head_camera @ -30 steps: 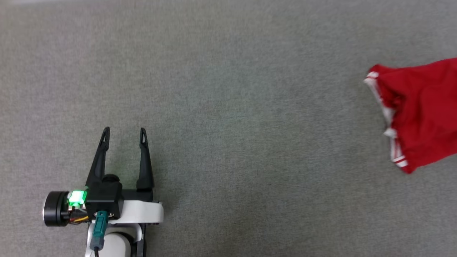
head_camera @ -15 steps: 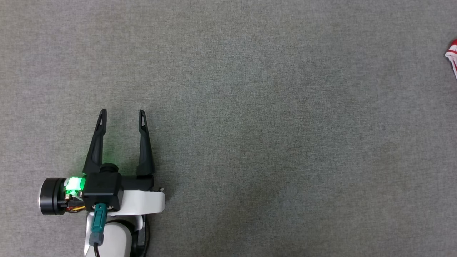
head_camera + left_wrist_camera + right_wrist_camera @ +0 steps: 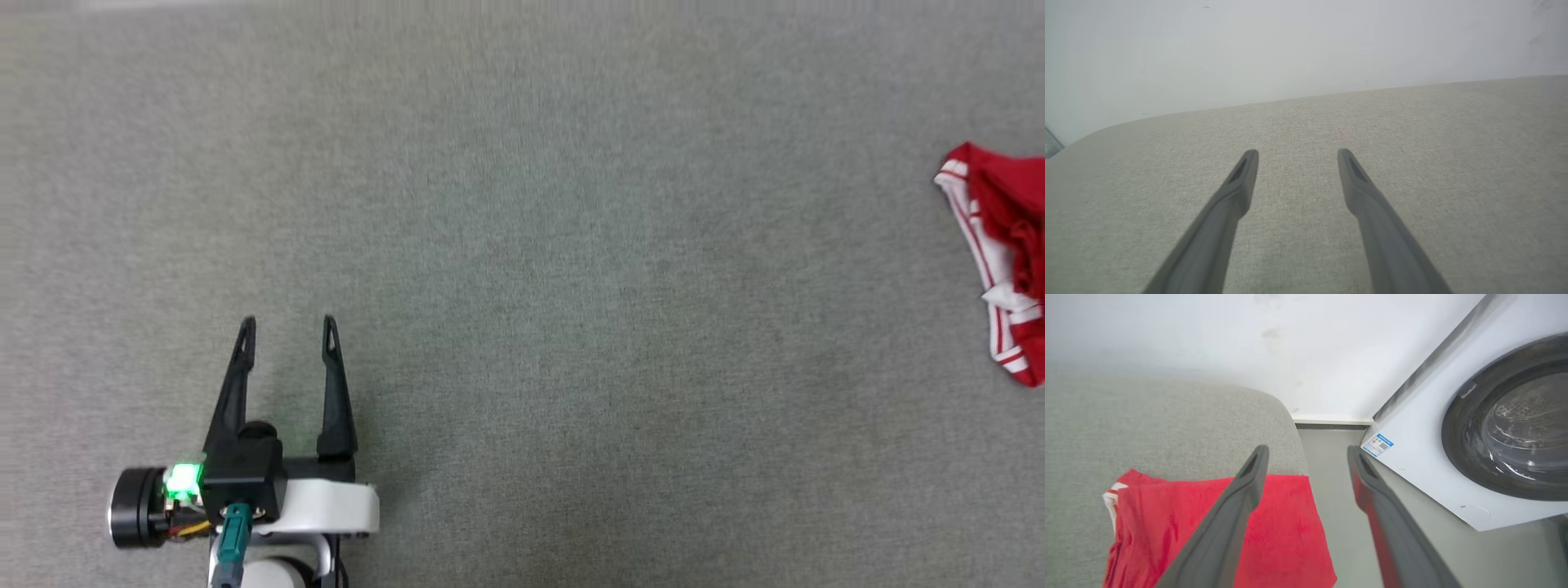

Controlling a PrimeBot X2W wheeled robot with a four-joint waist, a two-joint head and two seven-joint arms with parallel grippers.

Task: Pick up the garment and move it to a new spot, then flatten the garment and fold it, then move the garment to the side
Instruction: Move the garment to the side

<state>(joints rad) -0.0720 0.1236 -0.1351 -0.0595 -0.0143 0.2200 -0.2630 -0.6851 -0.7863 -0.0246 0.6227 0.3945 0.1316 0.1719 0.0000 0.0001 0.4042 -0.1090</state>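
Note:
The garment [image 3: 1000, 245], red with red-striped white trim, lies crumpled at the right edge of the head view, cut off by the frame. In the right wrist view the garment [image 3: 1286, 531] rests on the grey surface's end and hangs over its edge. My right gripper [image 3: 1307, 450] hovers above it, open, with nothing between the fingers. My left gripper [image 3: 288, 322] stands open over bare grey cloth at the lower left, far from the garment. In its own wrist view the left gripper [image 3: 1298, 153] is also empty.
The grey padded surface [image 3: 522, 245] stretches across the head view and ends at a white wall [image 3: 1290, 49]. Past its rounded end are a strip of floor [image 3: 1339, 465] and a white washing machine [image 3: 1412, 457] with a dark round door [image 3: 1506, 428].
The head camera swung away and partly back, so less of the garment shows at the right edge than a second ago. My right gripper went from shut to open. The left gripper stayed open.

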